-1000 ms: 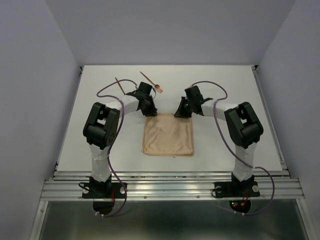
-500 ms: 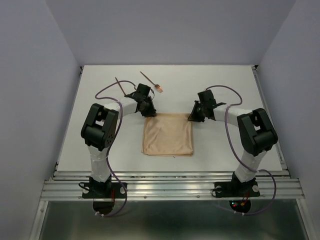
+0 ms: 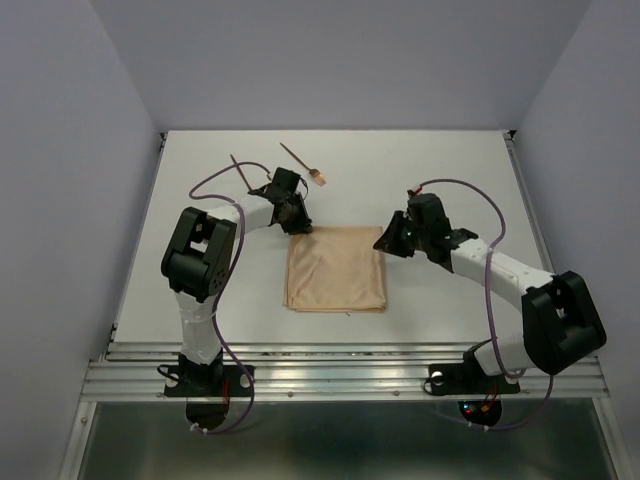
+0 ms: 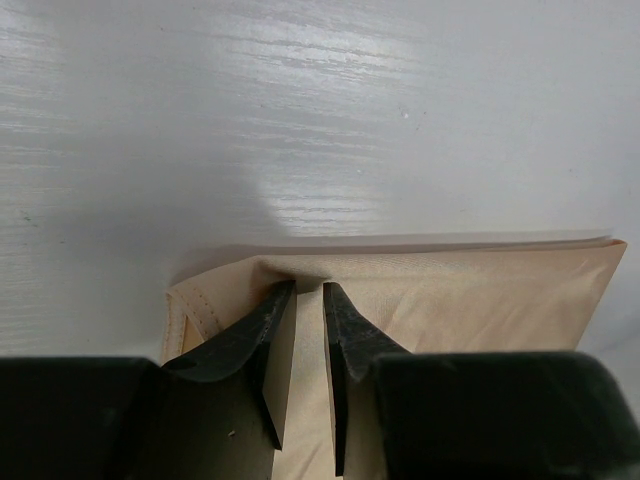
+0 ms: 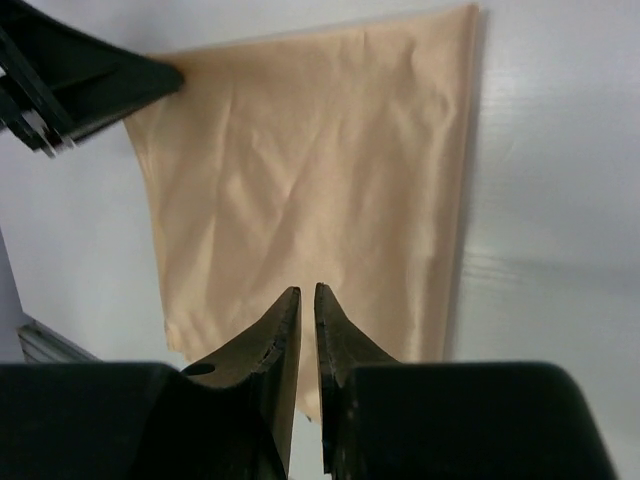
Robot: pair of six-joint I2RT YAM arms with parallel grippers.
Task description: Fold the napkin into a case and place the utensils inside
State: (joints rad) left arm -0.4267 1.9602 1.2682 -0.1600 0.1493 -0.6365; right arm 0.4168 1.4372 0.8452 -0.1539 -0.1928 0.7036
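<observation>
White table (image 3: 450,170) carried the napkin (image 3: 335,270) as a flat layered square, not yet a case, utensils (image 3: 300,162) loose near the far edge; left claw (image 4: 303,290) stood narrowly parted at its far left corner, hold unclear; right claw (image 5: 301,292) hovered almost closed, empty

White table (image 3: 450,160) is enclosed by plain pale walls (image 3: 60,150) (lavender-grey); near edge is framed by aluminium rails (image 3: 340,372).

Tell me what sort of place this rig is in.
Probably a lab test cell: a white table boxed in by blank grey panels, two arms bolted to a metal rail at its near edge, and a napkin spread on the table.
</observation>
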